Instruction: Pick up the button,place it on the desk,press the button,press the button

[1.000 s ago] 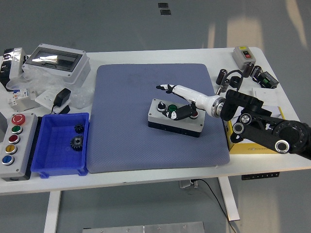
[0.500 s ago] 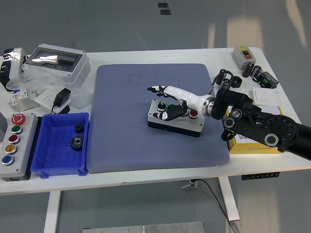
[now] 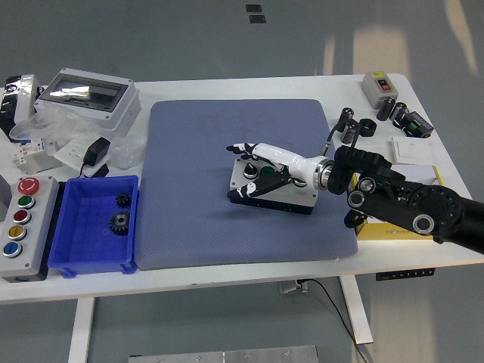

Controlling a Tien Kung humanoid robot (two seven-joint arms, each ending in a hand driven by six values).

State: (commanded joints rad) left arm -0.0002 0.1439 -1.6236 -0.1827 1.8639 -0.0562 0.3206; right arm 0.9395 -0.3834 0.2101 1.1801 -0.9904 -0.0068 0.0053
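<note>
Head view: right hand [image 3: 265, 162], fingers [image 3: 240, 147] spread, hides part of the button box [image 3: 291, 197].

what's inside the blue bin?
Two dark gears lie in the blue bin, toward its right side. The rest of its floor shows bare; nothing covers it.

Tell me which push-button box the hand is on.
The small grey button box on the blue mat, under the right hand; the long five-button box sits untouched at the table's left edge.
</note>
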